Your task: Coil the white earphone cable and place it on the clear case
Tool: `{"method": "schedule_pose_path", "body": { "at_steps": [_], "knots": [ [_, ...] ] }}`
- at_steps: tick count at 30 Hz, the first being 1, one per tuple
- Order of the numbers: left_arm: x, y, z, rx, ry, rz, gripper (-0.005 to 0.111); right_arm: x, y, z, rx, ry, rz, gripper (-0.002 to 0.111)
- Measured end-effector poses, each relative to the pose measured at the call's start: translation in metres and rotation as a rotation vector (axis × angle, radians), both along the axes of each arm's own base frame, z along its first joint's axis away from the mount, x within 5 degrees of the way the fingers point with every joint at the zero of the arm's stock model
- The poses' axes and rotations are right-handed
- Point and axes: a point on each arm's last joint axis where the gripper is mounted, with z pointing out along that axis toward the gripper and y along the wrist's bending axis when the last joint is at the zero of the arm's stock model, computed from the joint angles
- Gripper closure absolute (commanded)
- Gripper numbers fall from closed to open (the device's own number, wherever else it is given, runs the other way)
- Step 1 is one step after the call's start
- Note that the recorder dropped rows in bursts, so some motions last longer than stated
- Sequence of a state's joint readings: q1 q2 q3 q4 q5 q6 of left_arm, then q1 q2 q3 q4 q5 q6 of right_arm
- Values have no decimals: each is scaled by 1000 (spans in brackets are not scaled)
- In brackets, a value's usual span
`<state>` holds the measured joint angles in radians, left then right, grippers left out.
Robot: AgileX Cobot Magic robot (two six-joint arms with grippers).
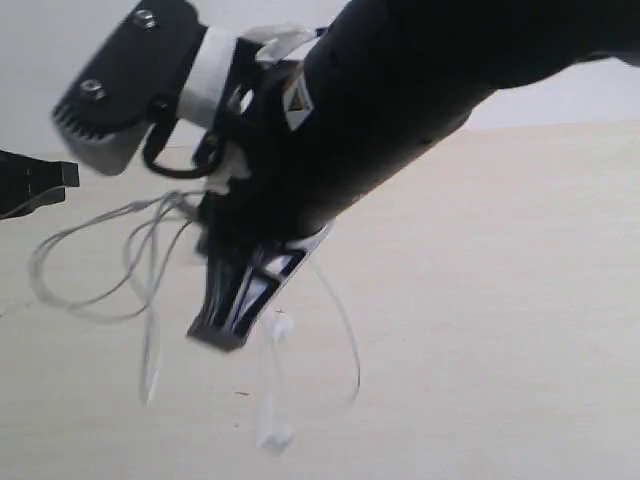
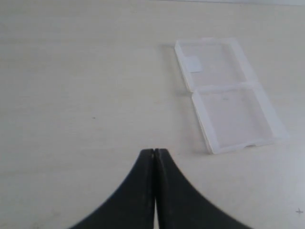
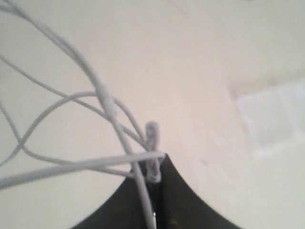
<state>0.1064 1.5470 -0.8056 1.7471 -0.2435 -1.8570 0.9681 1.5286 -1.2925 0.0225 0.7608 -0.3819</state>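
The case (image 2: 228,98) carries one small white label (image 2: 193,63) on the panel farther from the left fingers. Any writing on it is too small to read. A sticker (image 1: 297,100) on the right arm (image 1: 420,90) is too blurred to read.

The left gripper (image 2: 154,151) has its fingers pressed together with nothing between them. The case lies flat on the table (image 2: 71,86), ahead of these fingertips and off to one side. Bare tabletop lies between them and around all its edges.

The right gripper (image 3: 156,164) is pinched on the cable (image 3: 102,95), with several strands crossing at its fingertips and a thicker white piece just past them. In the exterior view the loops hang from these fingers, beside and below them. I cannot tell whether the lowest end touches the table. From the right wrist the case shows as a blur, well apart from the cable.
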Motion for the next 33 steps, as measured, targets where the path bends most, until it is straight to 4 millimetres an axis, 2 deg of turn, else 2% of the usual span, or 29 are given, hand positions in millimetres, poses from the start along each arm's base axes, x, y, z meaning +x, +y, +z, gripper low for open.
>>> {"method": "schedule_pose_path", "body": {
  "at_steps": [4,7,11,16,21,26,33],
  "knots": [
    [-1,-4,0,-26,4,-30,107,28,-7,18,-19,-121,-194,108],
    [-1,-5,0,-40,6,-41,107,52,-6,29,8,-111,-293,108],
    [-1,-6,0,-48,8,-52,107,92,0,30,-7,-33,-392,108],
    [-7,-5,-9,-46,38,-23,107,136,12,10,-54,126,-438,108],
    [-19,-2,-25,-55,97,39,107,172,27,-11,-26,182,-468,108],
    [-33,0,-43,-45,163,81,107,188,41,-26,36,197,-510,108],
    [-47,8,-57,-9,210,195,107,203,55,-63,72,214,-543,108]
  ]
}}
